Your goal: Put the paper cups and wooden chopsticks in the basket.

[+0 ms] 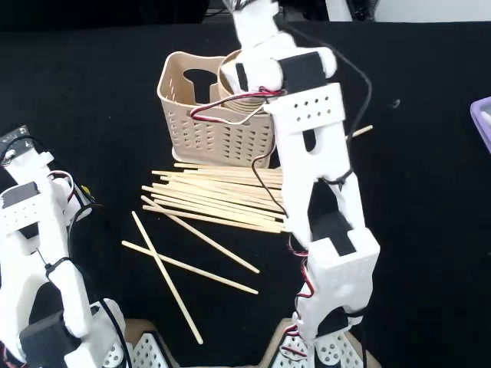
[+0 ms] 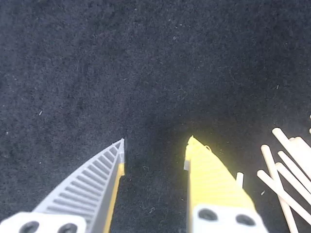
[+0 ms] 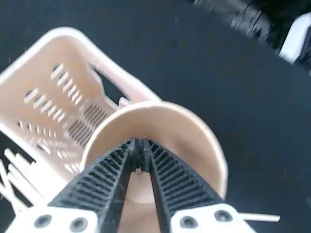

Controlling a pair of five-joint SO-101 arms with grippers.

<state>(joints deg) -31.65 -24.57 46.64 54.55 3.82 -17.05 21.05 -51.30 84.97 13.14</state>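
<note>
- The black table [image 1: 430,230] had wide bare cloth to the right of the right arm [image 1: 322,176] and to the left of the basket [image 1: 180,115]. A purple thing [image 1: 483,115] sat at the far right edge.
- The one basket stood upright towards the back. Its near wall was just beside the chopstick pile [image 1: 215,195].
- One paper cup [image 3: 189,131] could be counted. It was at the basket's right end, mouth up and tilted. Bands under its rim may have been nested cups, but I could not tell.
- The right gripper [image 3: 138,143] was shut over the cup's mouth, fingertips together with no rim between them.
- The pile was too dense to count. Its long axis ran left to right across the high view, tilted slightly.
- Three loose chopsticks [image 1: 156,257] lay slanted in front of the pile, two of them crossing. A single chopstick [image 1: 362,131] poked out beyond the right arm.
- The left arm [image 1: 38,253] was at the near left. The left gripper [image 2: 155,145] was part open and empty over bare cloth, with chopstick ends near one side.
</note>
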